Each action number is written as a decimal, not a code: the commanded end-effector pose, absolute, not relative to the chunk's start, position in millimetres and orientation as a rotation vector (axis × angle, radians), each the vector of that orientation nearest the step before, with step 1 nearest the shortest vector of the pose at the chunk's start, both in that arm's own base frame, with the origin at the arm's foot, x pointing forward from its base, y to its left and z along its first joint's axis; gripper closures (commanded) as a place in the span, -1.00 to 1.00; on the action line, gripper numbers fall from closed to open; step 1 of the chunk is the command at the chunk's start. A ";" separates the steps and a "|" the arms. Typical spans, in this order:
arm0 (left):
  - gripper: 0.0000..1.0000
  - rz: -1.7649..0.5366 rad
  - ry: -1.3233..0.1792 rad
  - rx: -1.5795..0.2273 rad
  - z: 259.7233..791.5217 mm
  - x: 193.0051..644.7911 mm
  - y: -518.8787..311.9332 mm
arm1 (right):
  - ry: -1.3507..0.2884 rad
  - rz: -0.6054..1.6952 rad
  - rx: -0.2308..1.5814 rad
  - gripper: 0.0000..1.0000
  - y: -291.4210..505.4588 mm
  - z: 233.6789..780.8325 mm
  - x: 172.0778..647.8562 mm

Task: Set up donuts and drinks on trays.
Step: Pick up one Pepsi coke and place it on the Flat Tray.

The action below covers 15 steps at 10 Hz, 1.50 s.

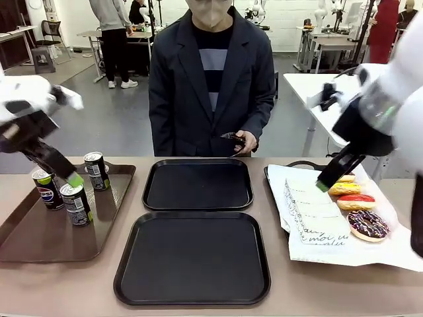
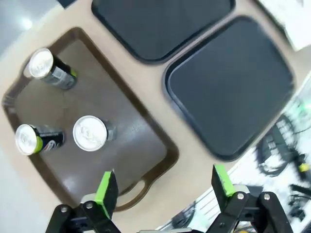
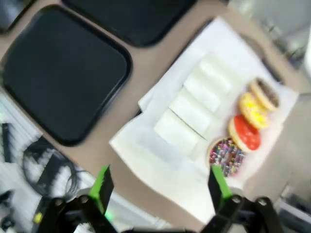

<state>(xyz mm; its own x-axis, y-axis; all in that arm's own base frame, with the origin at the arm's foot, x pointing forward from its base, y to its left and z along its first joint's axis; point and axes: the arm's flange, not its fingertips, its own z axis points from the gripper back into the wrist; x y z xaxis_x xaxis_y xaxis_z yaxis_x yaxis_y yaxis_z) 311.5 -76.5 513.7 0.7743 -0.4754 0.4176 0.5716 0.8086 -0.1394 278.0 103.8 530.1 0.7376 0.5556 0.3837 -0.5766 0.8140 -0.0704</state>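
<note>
Three dark cans [image 1: 76, 203] stand on the long brown tray [image 1: 39, 238] at the left. My left gripper [image 1: 69, 175] hangs open above them; in its wrist view it [image 2: 164, 187] looks down on the cans [image 2: 91, 133]. Two black trays [image 1: 193, 259] [image 1: 198, 185] lie empty in the middle. At the right, on white paper, lie several donuts: yellow [image 1: 345, 189], red [image 1: 355, 201] and chocolate with sprinkles [image 1: 367, 224], beside white paper sleeves [image 1: 316, 211]. My right gripper [image 1: 324, 182] hovers open over the sleeves; its wrist view shows it [image 3: 160, 184] above the donuts [image 3: 244, 132].
A person in a dark jacket stands at the far edge, one hand [image 1: 243, 141] holding a small dark object. The paper-lined tray [image 1: 277, 173] sits at the right. Bare tabletop [image 1: 66, 290] runs along the near edge. Cables [image 2: 279, 145] hang below the table's near side.
</note>
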 end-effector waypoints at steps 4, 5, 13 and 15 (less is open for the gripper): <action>-1.00 -0.048 -0.499 -1.007 506.2 320.4 69.9 | -0.482 0.002 0.689 -1.00 -105.7 470.1 263.3; -1.00 0.005 -0.493 -1.028 497.1 319.1 89.8 | -0.478 -0.049 0.784 -1.00 -132.5 459.9 257.1; -1.00 0.187 -0.427 -1.055 451.7 292.7 190.0 | -0.481 -0.109 0.904 -1.00 -214.4 433.9 223.0; -1.00 0.221 -0.433 -1.099 446.9 293.2 187.4 | -0.487 -0.112 0.938 -1.00 -210.7 434.9 220.8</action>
<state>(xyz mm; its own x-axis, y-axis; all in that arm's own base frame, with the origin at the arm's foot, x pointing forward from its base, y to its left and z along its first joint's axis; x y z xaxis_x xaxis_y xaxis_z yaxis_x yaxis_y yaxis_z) 295.9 182.6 450.3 0.9058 0.3503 0.2385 0.0421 0.4855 -0.8732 218.9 -211.7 432.1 0.8908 -0.3035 0.3381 -0.0948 0.6036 0.7917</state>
